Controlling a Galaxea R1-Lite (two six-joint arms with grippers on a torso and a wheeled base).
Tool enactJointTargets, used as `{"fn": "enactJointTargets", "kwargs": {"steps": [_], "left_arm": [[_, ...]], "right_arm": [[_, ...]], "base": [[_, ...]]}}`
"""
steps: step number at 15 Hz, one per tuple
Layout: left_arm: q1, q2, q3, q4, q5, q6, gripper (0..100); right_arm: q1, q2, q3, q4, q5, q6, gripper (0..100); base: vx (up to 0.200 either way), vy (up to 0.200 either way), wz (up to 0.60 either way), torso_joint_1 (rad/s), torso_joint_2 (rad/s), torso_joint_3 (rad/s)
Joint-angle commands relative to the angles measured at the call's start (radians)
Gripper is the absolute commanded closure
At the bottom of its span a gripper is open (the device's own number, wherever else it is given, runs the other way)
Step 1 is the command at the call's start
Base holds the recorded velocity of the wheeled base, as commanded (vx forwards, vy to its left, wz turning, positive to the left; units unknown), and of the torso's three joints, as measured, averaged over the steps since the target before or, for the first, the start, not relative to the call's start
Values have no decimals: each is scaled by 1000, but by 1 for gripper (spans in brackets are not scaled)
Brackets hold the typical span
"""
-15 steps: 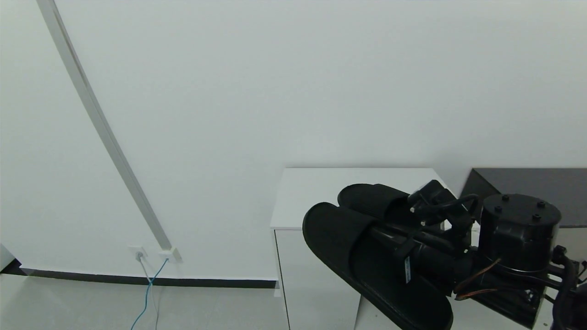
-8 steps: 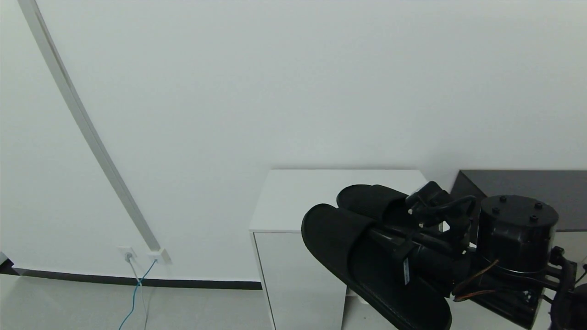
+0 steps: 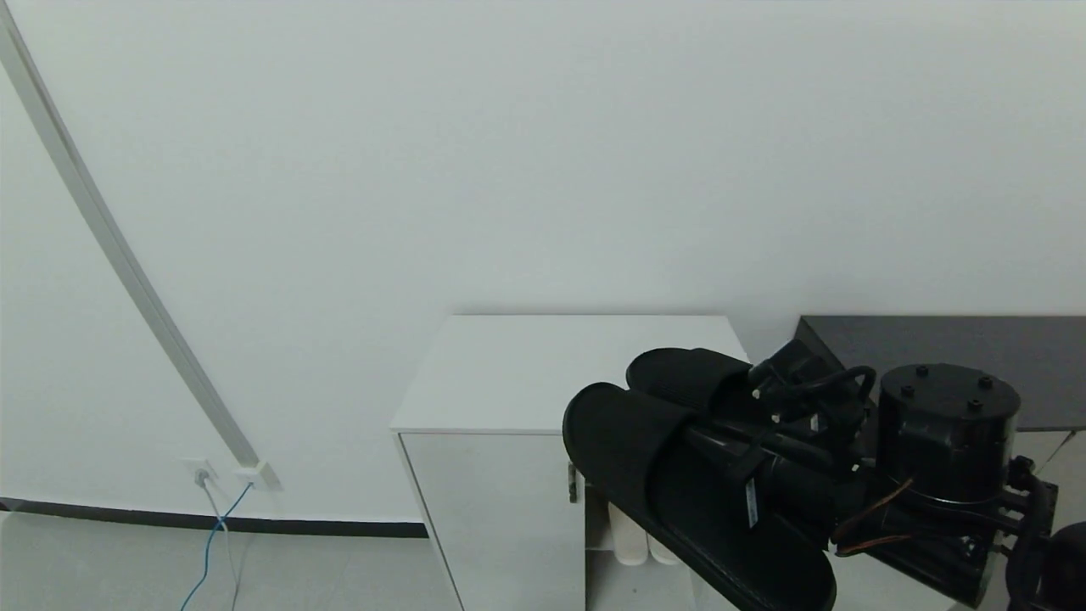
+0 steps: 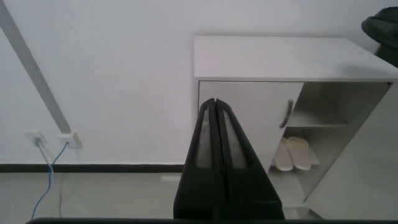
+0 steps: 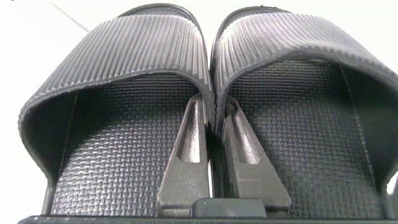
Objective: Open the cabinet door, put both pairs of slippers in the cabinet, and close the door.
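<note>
A pair of black slippers [image 3: 645, 441] hangs in the air at the lower right of the head view, in front of the white cabinet [image 3: 560, 373]. My right gripper [image 5: 213, 115] is shut on the slippers' two inner side walls, pinched together between its fingers [image 5: 186, 155]. The cabinet's left door [image 3: 492, 518] is closed; the right half stands open. On a shelf inside lies a pale pair of slippers [image 4: 292, 154], also seen in the head view [image 3: 632, 543]. My left gripper [image 4: 215, 104] is shut and empty, held well back from the cabinet [image 4: 280, 59].
A dark-topped unit [image 3: 933, 339] adjoins the cabinet on the right. A slanted cable duct [image 3: 110, 246] runs down the white wall to a socket with a blue cable [image 3: 208, 543]. Grey floor lies left of the cabinet.
The head camera has swung to the right, so the cabinet sits further left in the picture and its open half with the pale slippers has come into sight. The held black slippers keep their place only in the picture, having moved along with the camera.
</note>
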Motion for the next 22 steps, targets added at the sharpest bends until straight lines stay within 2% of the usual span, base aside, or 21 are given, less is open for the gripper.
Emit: {"fn": "enactJointTargets", "kwargs": {"steps": [1,15,17,22], "left_arm": [[0,0,0,-1,1,-1,100],[0,0,0,-1,1,-1,100],[0,0,0,-1,1,-2,100],[0,0,0,1,1,-2,100]], "right_arm": [[-5,8,1,-2,3,0,100],[-5,9,15,-10,3,-3,100],[-5,12,15,-10,3,-5,100],[-3,17,17,-10,3,-5,100]], "base": [[0,0,0,0,0,0],[0,0,0,0,0,0],[-200,0,0,5,2,2],[0,0,0,0,0,0]]}}
